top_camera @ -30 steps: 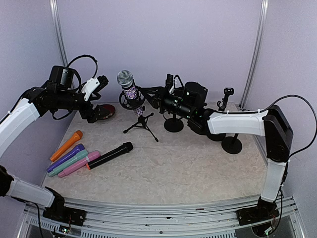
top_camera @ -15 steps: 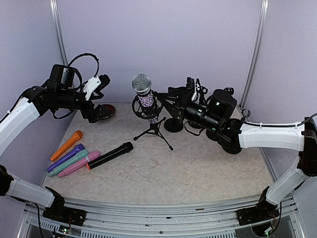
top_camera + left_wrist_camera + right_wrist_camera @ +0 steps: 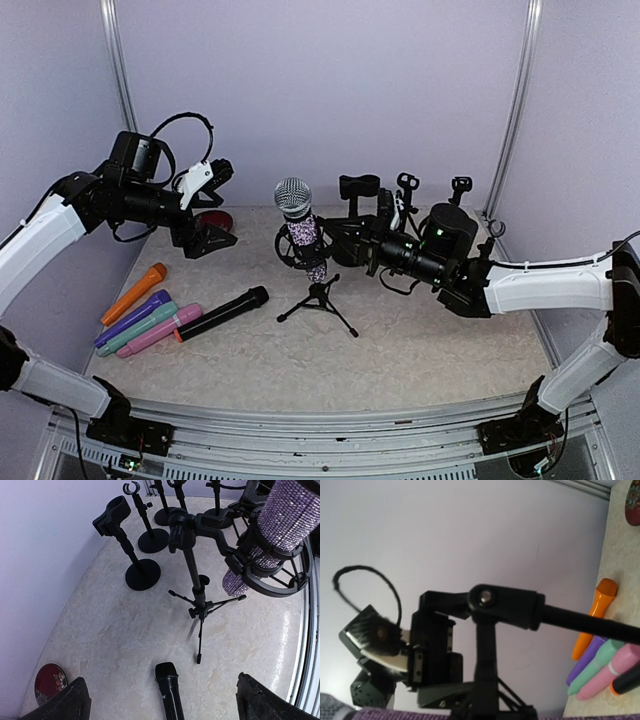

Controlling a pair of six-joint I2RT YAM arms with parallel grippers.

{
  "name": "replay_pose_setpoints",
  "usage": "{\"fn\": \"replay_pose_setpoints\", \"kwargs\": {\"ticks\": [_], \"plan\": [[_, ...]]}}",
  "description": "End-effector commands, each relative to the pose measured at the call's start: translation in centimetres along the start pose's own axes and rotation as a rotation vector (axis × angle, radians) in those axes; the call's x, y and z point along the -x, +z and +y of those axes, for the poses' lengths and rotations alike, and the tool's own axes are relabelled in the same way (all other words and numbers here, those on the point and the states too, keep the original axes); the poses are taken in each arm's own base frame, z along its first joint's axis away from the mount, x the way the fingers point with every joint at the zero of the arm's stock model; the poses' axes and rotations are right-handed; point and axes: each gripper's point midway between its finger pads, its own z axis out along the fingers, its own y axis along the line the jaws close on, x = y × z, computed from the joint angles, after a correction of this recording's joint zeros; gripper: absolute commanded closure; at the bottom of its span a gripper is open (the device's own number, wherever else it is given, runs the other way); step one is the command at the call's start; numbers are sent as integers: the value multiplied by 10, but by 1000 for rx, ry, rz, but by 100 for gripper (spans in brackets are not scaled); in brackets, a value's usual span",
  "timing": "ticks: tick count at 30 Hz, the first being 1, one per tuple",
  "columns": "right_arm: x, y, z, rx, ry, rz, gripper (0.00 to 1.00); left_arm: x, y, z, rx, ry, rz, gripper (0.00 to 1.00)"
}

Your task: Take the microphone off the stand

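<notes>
Here, right tool [image 3: 358, 240] clamped on stand [image 3: 318, 295], left tool [image 3: 214, 206] wide open, empty, sparkly microphone [image 3: 305, 235] mounted.

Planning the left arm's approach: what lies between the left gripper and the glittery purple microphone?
Nothing: the top view shows only bare table between the left gripper and the microphone. The black microphone lies nearer the camera, off that line.

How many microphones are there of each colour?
Orange microphone: 1
Plain purple microphone: 1
Green microphone: 1
Pink microphone: 1
Black microphone: 1
Sparkly purple microphone with a silver head, in the stand: 1
Total: 6
</notes>
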Motion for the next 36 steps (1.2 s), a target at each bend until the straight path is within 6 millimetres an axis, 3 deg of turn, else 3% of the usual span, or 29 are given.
{"fn": "replay_pose_setpoints", "kwargs": {"ticks": [1,7,9,11,14,19,23,26,30,36], "plan": [[14,-2,19,122,-5,-19,100,26,-8,-8,-35,68,-78,1],[28,-9,-8,42,-55,-38,100,44,3,-18,-90,109,-110,1],[32,-7,-14,-8,-97,-40,88,55,6,-21,-109,109,-133,1],[34,-5,-17,-32,-124,-24,64,70,9,-24,-119,116,-163,1],[36,-2,-23,-56,-159,2,46,97,15,-29,-122,128,-220,1],[49,-5,-33,-140,-266,11,33,131,29,-47,-199,113,-285,1],[65,-18,-20,-182,-353,-40,36,145,36,-74,-283,153,-303,1],[69,-20,-13,-211,-401,-45,37,149,39,-97,-342,197,-307,1],[67,-19,-12,-206,-420,-27,33,136,40,-114,-426,249,-272,1],[61,-14,-28,-235,-427,16,31,109,40,-108,-414,288,-212,1]]}}
